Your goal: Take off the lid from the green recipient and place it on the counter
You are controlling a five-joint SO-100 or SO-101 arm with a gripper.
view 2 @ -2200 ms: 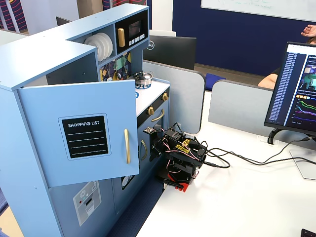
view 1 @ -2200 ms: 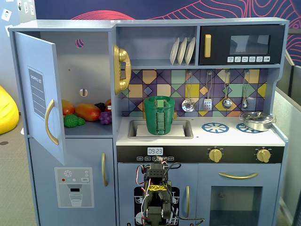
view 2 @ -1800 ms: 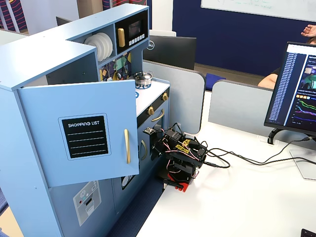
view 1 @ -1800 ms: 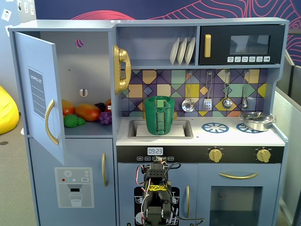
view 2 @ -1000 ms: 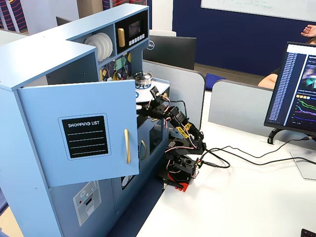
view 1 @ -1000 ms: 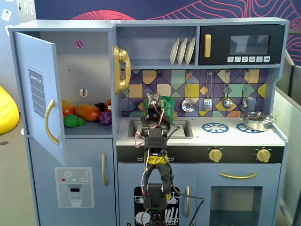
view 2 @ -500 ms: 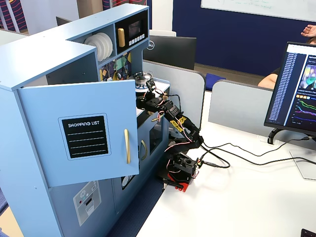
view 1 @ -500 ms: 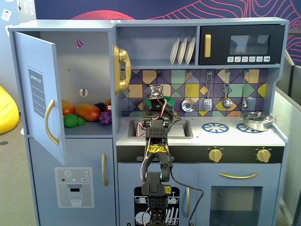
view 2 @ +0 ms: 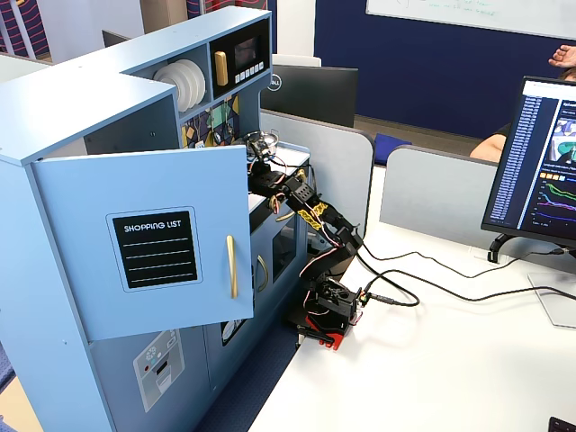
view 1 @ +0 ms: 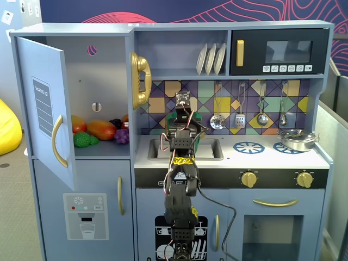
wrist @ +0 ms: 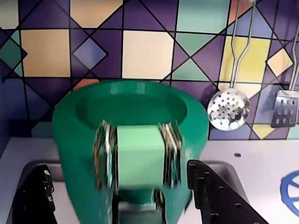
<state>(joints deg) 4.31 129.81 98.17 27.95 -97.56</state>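
Observation:
The green recipient [wrist: 135,135] fills the middle of the wrist view and stands in the sink, in front of the tiled wall. A lighter green block with ribbed sides runs down its front. Inside its rim is a smooth dark-green recess. No raised handle shows, so I cannot tell whether the lid sits there. My gripper [wrist: 117,168] is open, with one black finger [wrist: 32,196] left of the pot's lower part and the other right of it, both apart from it. In a fixed view my arm [view 1: 182,163] hides most of the pot [view 1: 200,133].
A steel pan with a silver lid [view 1: 296,140] sits on the right burner. A slotted skimmer [wrist: 229,109] and a spatula [wrist: 283,108] hang on the wall to the right of the pot. The sink [view 1: 209,149] lies under my wrist. The fridge door [view 1: 46,109] stands open.

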